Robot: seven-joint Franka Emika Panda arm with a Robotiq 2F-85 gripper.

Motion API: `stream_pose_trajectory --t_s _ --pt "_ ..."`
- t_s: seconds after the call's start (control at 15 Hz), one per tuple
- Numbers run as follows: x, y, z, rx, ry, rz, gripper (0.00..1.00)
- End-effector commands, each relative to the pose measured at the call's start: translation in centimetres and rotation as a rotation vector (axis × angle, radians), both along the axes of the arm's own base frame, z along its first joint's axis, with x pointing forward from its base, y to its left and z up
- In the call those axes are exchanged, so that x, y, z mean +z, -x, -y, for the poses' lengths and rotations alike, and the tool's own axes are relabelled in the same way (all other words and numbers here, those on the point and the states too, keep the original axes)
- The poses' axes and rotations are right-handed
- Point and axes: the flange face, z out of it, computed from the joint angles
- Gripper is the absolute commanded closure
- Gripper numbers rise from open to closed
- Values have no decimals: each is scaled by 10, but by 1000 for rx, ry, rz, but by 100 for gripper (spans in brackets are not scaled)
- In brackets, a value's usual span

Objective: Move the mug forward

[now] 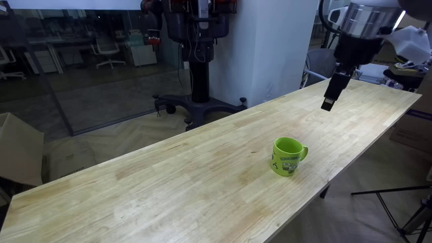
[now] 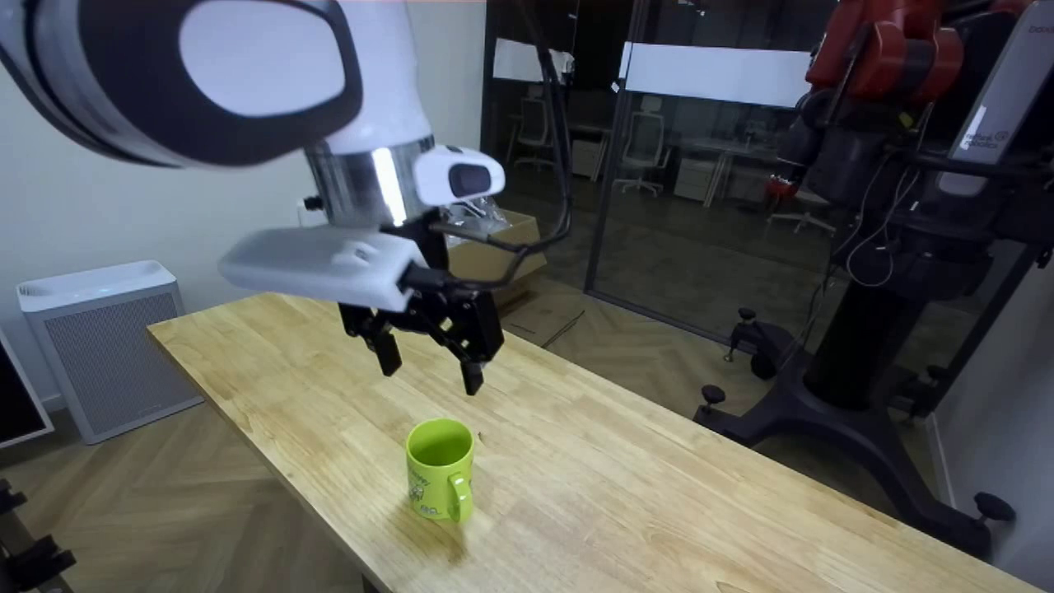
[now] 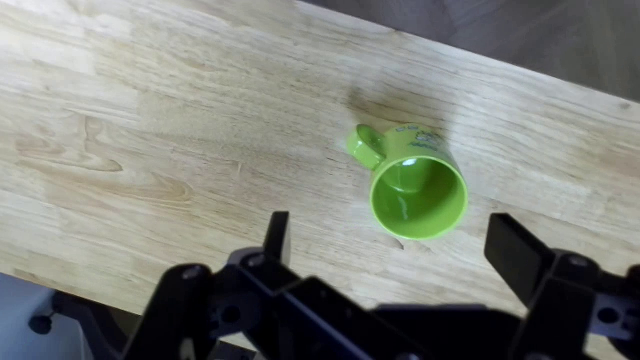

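I held my jaws spread wide, the two sides well apart, in the air over a long, pale wooden bench. The bright lime-green cylindrical mug stood upright on the bench, below my jaws and out ahead of them, untouched. In both exterior views my jaws hung apart from it. In the wrist view its round mouth fell within the span of my black fingertips but past their ends, closer to the one at the right. Its glossy green loop handle stuck out toward the side of the fingertip at the left. Dark printed figures and lettering too small to read showed on its wall in an exterior view. Ahead of my jaws, past the mug, ran a long edge of the bench, with dim floor beyond it. Off the opposite long edge, a red-and-black robot stood on a dark wheeled stand, well apart from me.
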Motion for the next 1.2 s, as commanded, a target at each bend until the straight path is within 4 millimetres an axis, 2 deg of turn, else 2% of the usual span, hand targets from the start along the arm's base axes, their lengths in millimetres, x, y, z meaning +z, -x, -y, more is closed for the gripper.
stream_pose_trajectory --t_s 0.0,0.13,0.33,0.8,1.13 --pt "-10 -3 10 31 7 -6 0" --pt "-22 -8 18 59 16 -18 0" --pt "-21 -16 19 48 9 -34 0" --pt "-69 -60 19 166 -157 -199 0" --pt "-101 -93 29 182 -151 -235 0"
